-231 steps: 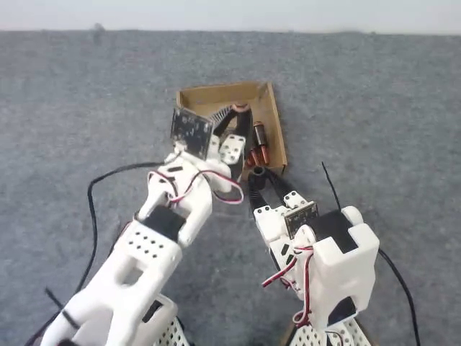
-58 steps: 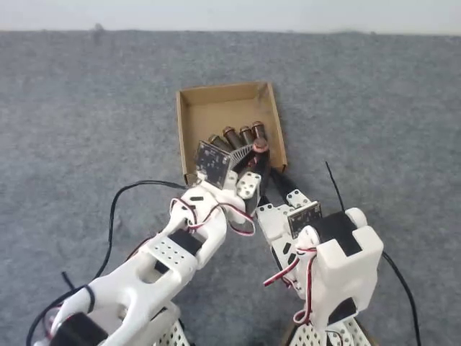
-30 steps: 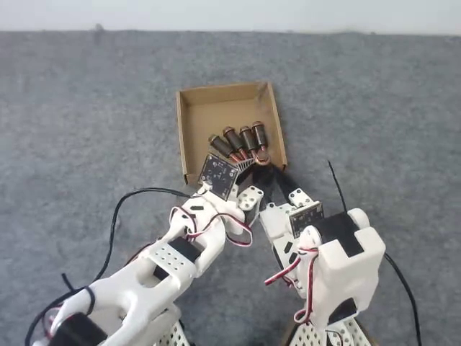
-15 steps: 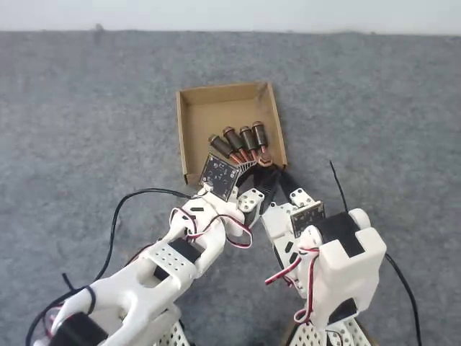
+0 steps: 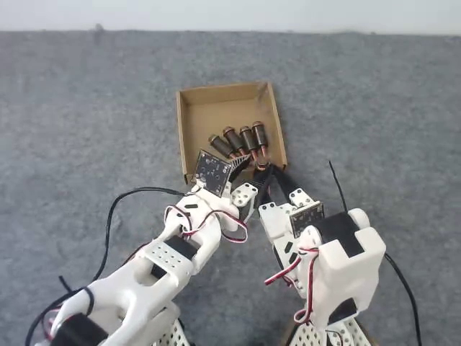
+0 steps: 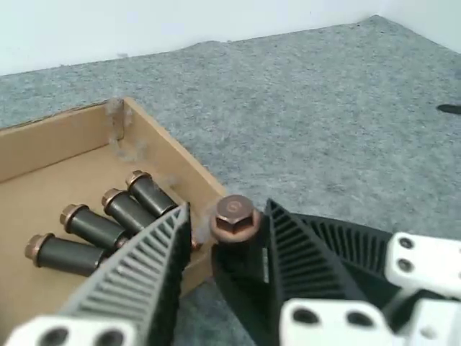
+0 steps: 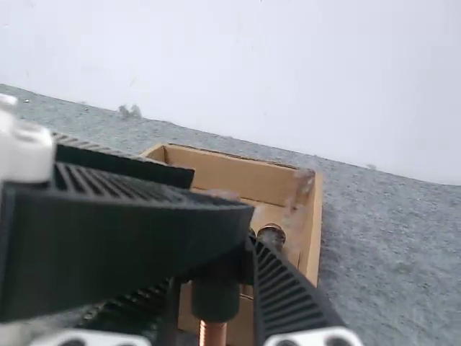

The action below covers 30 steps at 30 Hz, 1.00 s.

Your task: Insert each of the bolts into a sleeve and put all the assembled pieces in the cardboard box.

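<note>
bolt: copper hex head up, seated in a black sleeve, just outside the near wall of the cardboard box. the left wrist view gives the head. the right wrist view gives the other end, with a copper shank tip poking out of the sleeve.

right pincer: fingers flank the sleeve on both sides and are closed on it.

left pincer: jaws apart. the bolt head sits close against one finger, with a clear gap to the other. in the right wrist view one of its ribbed fingers lies across the top of the sleeve.

box contents: four assembled pieces lie side by side in the near right part. the high view gives the count. in the left wrist view their copper heads point away from the box's right wall.

high view: both pincers meet at the box's near right corner. the box stands on the grey carpet.
</note>
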### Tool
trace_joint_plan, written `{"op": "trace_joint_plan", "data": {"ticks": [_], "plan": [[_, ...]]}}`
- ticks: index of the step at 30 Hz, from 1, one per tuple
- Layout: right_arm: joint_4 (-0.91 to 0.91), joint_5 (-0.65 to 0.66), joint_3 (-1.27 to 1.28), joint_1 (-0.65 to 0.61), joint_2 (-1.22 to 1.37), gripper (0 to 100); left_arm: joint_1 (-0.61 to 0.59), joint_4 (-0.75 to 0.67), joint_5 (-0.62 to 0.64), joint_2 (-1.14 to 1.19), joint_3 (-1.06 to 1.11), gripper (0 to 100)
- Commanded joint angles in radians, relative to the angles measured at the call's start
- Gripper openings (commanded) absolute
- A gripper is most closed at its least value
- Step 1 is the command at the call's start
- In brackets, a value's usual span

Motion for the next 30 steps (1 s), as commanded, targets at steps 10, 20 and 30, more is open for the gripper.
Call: {"op": "trace_joint_plan", "data": {"ticks": [10,20,30], "plan": [[-0.03,0.008,0.006,0.021,-0.054,0.6,-0.051,0.15,0.002,-0.5,0.079,15],[-0.03,0.008,0.006,0.021,-0.048,0.6,-0.319,0.603,0.002,-0.98,0.042,15],[-0.028,0.006,0.006,0.021,-0.048,0.6,-0.543,1.042,0.002,-1.295,-0.007,15]]}}
